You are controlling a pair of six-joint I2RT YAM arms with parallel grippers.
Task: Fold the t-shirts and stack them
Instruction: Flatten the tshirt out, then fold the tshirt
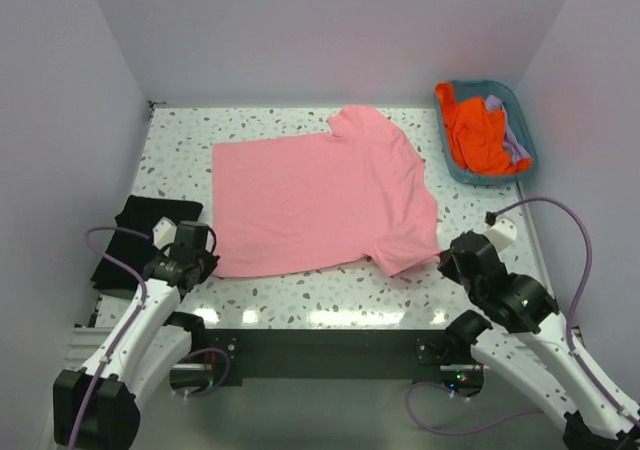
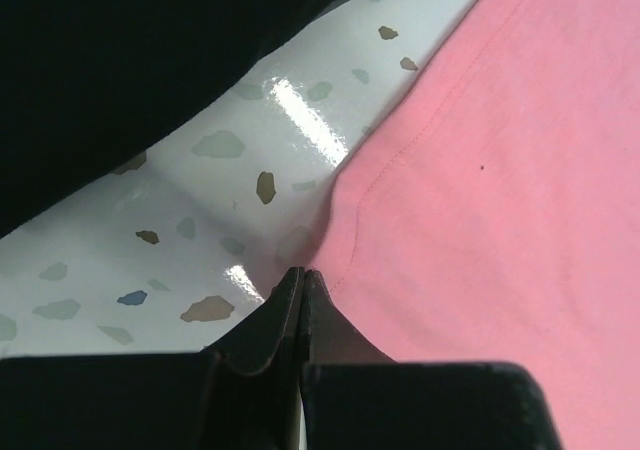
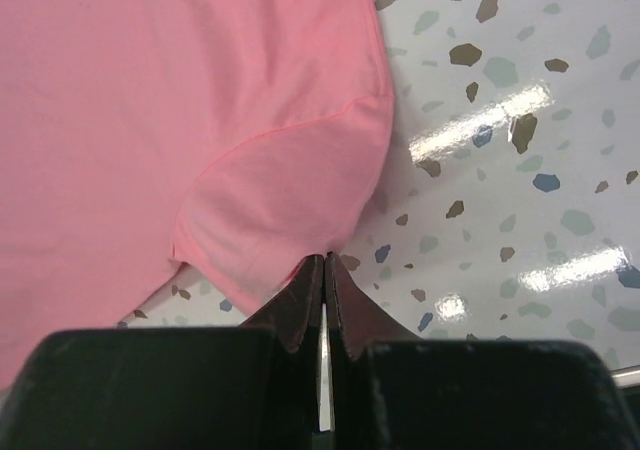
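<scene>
Pink shirt (image 1: 310,195) lies left-right across desk (image 1: 330,292); left fingers (image 2: 265,325) together at its hem corner, right fingers (image 3: 295,305) together at near sleeve.

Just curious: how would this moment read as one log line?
salmon-pink t-shirt spread flat | left claw shut at hem corner | right claw shut at sleeve edge

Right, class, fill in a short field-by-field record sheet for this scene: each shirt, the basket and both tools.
pink t-shirt: spread flat on the table
black t-shirt: lying at the left edge
orange t-shirt: bunched in the teal basket, far right
lavender t-shirt: same basket, beside the orange one
left tool: shut, apparently pinching the pink hem corner
right tool: shut, apparently pinching the near sleeve's edge
</scene>
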